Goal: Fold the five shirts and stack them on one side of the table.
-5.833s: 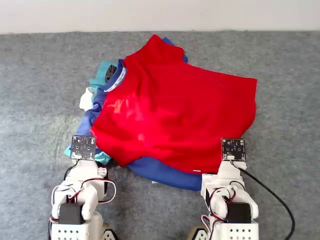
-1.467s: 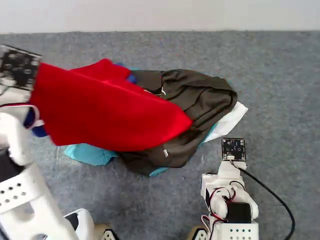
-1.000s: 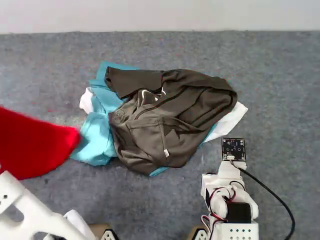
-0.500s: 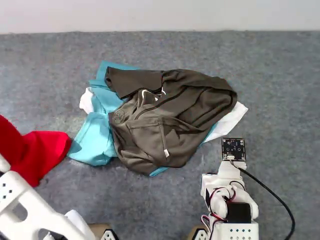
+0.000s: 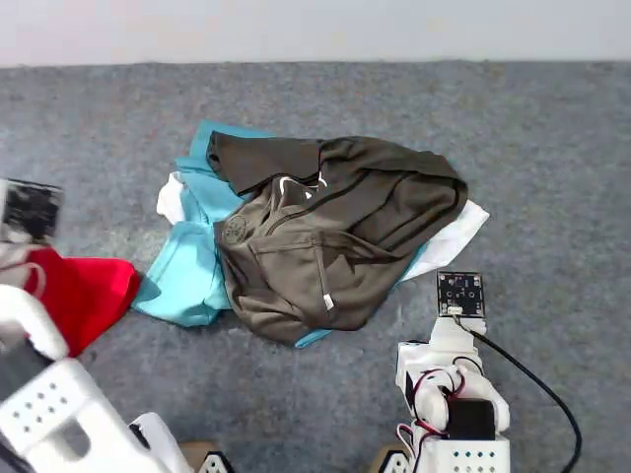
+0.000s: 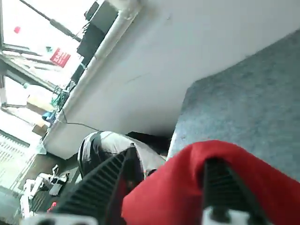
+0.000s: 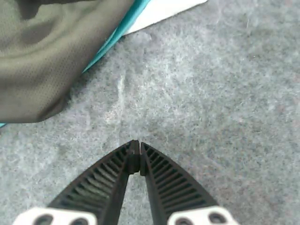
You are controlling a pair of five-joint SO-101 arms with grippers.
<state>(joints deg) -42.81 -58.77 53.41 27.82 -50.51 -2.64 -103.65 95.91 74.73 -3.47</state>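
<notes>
A bunched red shirt [image 5: 87, 291] lies at the table's left edge. My left arm [image 5: 30, 210] stands over it. In the left wrist view my left gripper [image 6: 169, 157] is part open around a thick fold of this red shirt [image 6: 183, 192], which bulges between the fingers. In the middle of the table is a pile: a dark olive shirt [image 5: 335, 236] on top, a teal shirt [image 5: 187, 281] under it and a white shirt [image 5: 455, 235] sticking out to the right. My right gripper [image 7: 135, 142] is shut on nothing above bare carpet, just in front of the dark shirt's hem [image 7: 47, 61].
The table is covered in grey carpet [image 5: 552, 158] and ends at a white wall [image 5: 315, 30] at the back. A black cable [image 5: 532, 384] runs from the right arm [image 5: 454, 379] to the front right. Bare carpet stretches right of the pile.
The left arm pulled the red shirt off the pile to the left edge, uncovering the dark shirt. In the last half second its wrist came up over the red bunch. The right arm kept still.
</notes>
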